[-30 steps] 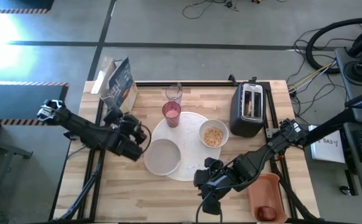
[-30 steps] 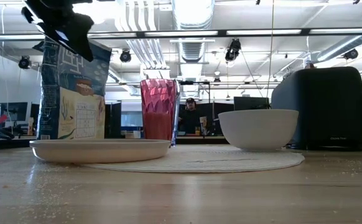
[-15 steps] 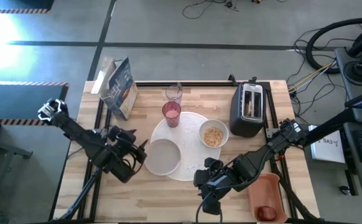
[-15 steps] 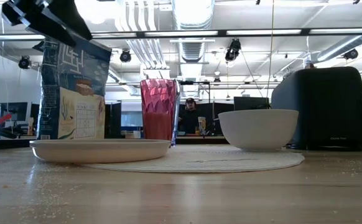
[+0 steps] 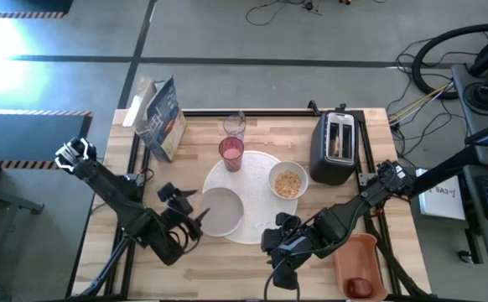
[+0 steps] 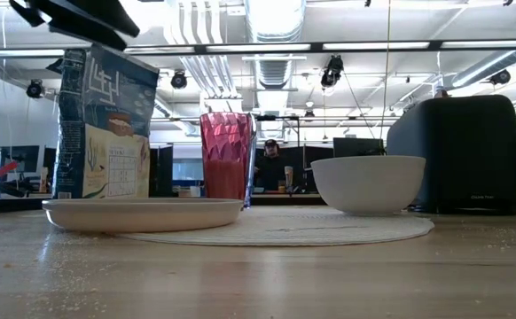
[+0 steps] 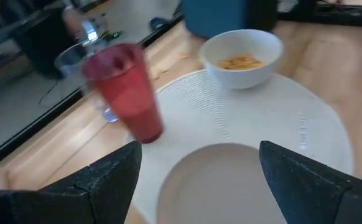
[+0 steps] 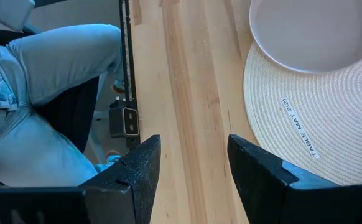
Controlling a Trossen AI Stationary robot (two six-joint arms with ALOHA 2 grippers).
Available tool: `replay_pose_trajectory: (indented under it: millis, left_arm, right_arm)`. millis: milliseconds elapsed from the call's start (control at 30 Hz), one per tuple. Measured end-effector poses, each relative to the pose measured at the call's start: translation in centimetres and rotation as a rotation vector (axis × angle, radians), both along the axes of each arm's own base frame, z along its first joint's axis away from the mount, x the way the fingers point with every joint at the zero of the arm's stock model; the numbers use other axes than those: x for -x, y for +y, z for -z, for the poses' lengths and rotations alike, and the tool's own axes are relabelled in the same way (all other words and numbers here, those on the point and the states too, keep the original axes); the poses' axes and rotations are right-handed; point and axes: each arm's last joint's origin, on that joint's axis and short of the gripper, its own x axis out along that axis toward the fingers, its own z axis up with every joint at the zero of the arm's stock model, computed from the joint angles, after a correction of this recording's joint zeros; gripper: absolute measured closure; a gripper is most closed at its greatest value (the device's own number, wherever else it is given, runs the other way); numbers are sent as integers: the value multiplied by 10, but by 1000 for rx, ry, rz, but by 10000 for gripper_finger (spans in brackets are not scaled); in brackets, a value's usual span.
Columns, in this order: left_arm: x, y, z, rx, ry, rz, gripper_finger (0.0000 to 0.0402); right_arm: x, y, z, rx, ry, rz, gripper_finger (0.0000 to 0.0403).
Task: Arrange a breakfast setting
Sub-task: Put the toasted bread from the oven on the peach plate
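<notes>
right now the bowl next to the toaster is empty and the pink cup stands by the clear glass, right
Not quite. The bowl beside the toaster is not empty: it holds orange-brown cereal, as the high view and the left wrist view show. The rest is right: the pink cup stands by the clear glass.

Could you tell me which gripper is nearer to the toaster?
Right. The right gripper hovers beyond the bowl from the toaster; the left gripper is farther, across the mat.
</notes>
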Motion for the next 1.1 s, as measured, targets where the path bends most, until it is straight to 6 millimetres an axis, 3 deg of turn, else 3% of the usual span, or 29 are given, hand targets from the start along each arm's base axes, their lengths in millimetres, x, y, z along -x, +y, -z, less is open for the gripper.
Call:
replay_pose_trajectory:
  millis: [267, 533, 1033, 1100]
  left_arm:
    - [-18, -18, 16, -110, 20, 79, 95]
    - [-15, -15, 18, -14, 42, 58, 95]
    - [-12, -7, 6, -107, 7, 39, 95]
    - [-10, -7, 6, -109, -3, 40, 95]
  right_arm:
    - [0, 0, 0, 0, 0, -1, 227]
    - [0, 0, 0, 0, 0, 0, 227]
    - [0, 0, 0, 0, -3, -2, 227]
    - [-1, 0, 0, 64, -29, -96, 227]
